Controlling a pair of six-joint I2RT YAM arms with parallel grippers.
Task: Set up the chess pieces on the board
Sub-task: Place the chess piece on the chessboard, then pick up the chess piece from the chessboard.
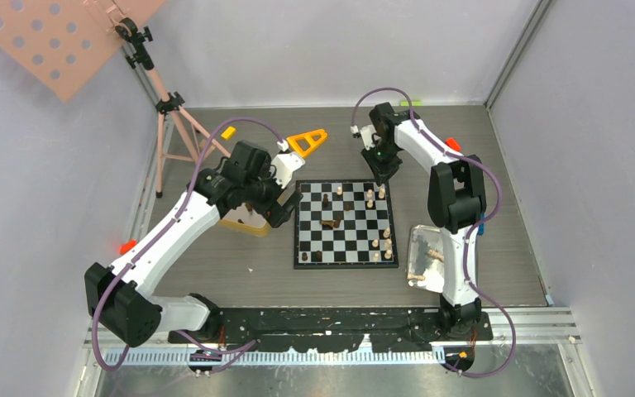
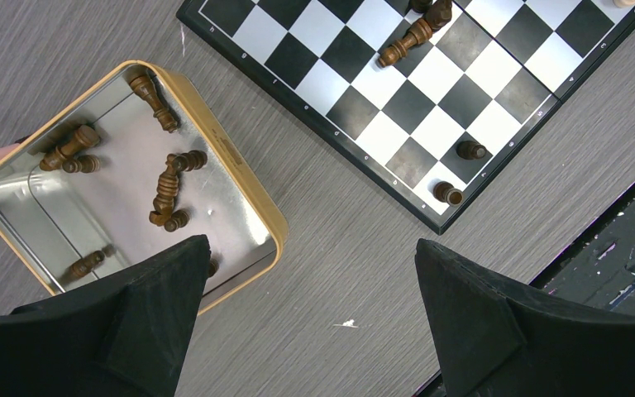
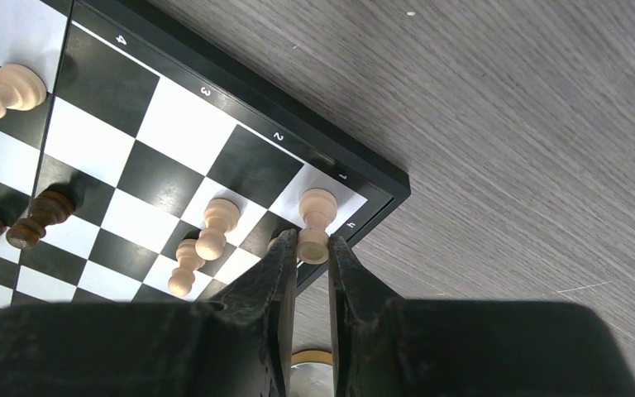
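The board [image 1: 346, 223] lies mid-table with a few chess pieces on it. Pale chess pieces [image 1: 370, 198] stand along its right side, and dark ones [image 1: 331, 222] lie toppled in the middle. My right gripper [image 3: 312, 246] is shut on a pale piece [image 3: 317, 208] at the board's [image 3: 174, 132] far right corner square. Two more pale pieces [image 3: 215, 222] stand just beside it. My left gripper [image 2: 310, 248] hangs open and empty over bare table. It is between a gold tin [image 2: 258, 192] holding several dark pieces [image 2: 165, 186] and the board's [image 2: 430, 83] corner.
A silver tray [image 1: 420, 240] with pale pieces sits right of the board, partly under my right arm. The gold tin [image 1: 240, 223] lies left of the board. An orange triangular frame [image 1: 307, 141] and a tripod [image 1: 165, 107] stand at the back left.
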